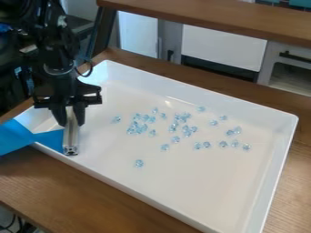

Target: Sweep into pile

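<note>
Camera view had my jaws (71, 122) clasped around one silvery bar (71, 139) at the left of one white tray (290, 122) on the tabletop (91, 191). One blue strip (15, 136) reached the bar. Roughly thirty pale-blue gems (139, 163) lay scattered in the tray, some bunched too closely to count.

We see a tray (213, 96) of what looks like smooth, glossy plastic, and clear, glassy beads (139, 163) with a shine. Our bench (36, 175) is grained wood; the bar (71, 137) looks metallic and shiny, the claw (72, 124) mostly matt.
</note>
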Controlling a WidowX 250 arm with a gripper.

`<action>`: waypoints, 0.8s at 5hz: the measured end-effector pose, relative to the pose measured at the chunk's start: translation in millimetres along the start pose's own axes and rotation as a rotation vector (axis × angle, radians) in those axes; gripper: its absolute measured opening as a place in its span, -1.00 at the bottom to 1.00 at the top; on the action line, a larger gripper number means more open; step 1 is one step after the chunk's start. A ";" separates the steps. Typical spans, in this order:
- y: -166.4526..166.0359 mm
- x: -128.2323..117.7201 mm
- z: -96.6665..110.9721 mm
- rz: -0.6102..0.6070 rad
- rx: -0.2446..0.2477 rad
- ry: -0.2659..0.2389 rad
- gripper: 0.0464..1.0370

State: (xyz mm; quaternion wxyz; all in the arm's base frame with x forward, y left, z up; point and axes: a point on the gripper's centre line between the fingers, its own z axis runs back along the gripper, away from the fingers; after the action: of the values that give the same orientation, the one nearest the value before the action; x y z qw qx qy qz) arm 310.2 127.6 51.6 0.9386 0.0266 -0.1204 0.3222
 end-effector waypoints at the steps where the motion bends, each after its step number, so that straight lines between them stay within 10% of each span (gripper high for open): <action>1: -10.9 -0.1 -0.5 0.002 0.001 0.009 -0.41; 4: -66.1 -14.5 -3.3 -0.053 -0.027 0.023 -0.41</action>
State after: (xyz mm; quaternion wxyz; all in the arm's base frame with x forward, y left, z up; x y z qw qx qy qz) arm 340.3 67.0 46.7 0.9484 0.0134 -0.1130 0.2961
